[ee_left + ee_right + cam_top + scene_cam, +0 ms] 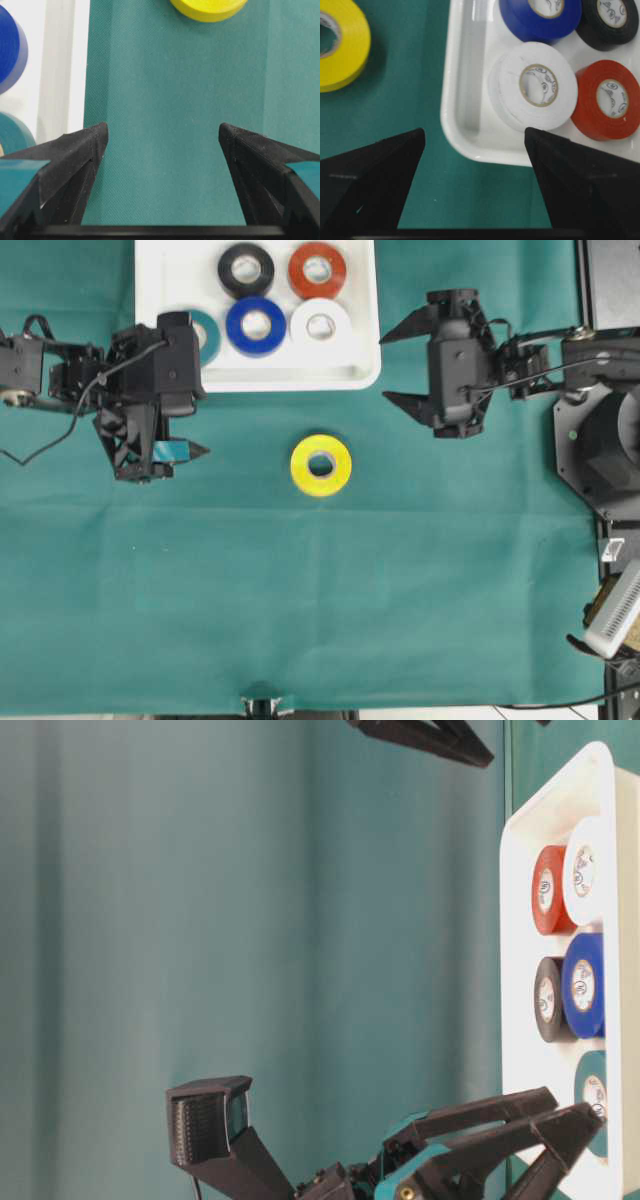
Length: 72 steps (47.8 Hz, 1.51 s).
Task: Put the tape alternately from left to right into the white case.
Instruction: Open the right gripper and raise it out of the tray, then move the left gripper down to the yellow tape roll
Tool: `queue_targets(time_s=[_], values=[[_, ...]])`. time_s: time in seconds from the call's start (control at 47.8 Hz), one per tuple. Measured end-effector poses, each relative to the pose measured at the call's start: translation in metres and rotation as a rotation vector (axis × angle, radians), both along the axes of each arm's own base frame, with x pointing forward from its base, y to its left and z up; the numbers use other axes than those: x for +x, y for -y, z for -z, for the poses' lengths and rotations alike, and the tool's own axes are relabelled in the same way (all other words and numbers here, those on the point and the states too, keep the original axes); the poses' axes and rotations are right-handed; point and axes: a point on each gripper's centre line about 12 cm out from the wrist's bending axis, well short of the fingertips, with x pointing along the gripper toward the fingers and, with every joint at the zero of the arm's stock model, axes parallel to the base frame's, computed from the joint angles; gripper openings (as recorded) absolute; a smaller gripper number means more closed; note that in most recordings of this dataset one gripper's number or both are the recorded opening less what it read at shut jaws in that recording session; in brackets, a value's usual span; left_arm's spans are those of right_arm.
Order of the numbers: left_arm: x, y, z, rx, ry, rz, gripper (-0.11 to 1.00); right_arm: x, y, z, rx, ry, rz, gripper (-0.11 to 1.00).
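Five rolls sit in the white case (365,365); the yellow roll (321,465) lies on the cloth at its six o'clock. Left gripper (170,452) and right gripper (402,368) both spread, empty.

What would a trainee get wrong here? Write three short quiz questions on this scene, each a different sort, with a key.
1. How many tape rolls lie in the shallow white plastic tray?
2. True or false: the yellow tape roll lies in the tray.
3. The left gripper and right gripper are: A both open, B both shut, C one holding tape.

Key: 1. Five: black, red-orange, teal, blue, white. 2. False. 3. A.
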Motion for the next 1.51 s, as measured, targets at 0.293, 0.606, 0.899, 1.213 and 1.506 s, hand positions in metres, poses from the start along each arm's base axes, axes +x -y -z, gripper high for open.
queue_targets(time_s=[0.293,0.606,0.899,1.213,1.506], values=[[0.002,0.001,-0.002,0.002,0.026,0.004,1.00,-0.002,-0.004,0.000,0.009,0.022,-0.019,0.87],[0.023,0.024,0.007,0.024,0.027,0.091,1.00,-0.002,-0.004,0.000,0.009,0.025,-0.020,0.87],[0.054,0.049,0.013,0.115,0.036,0.243,1.00,-0.002,-0.004,0.000,0.011,0.024,-0.019,0.87],[0.079,0.058,0.010,0.127,0.031,0.271,1.00,-0.002,-0.004,0.000,0.010,0.023,-0.018,0.87],[0.102,0.061,0.020,0.135,0.011,0.283,1.00,-0.002,-0.004,0.000,0.011,0.024,-0.021,0.87]])
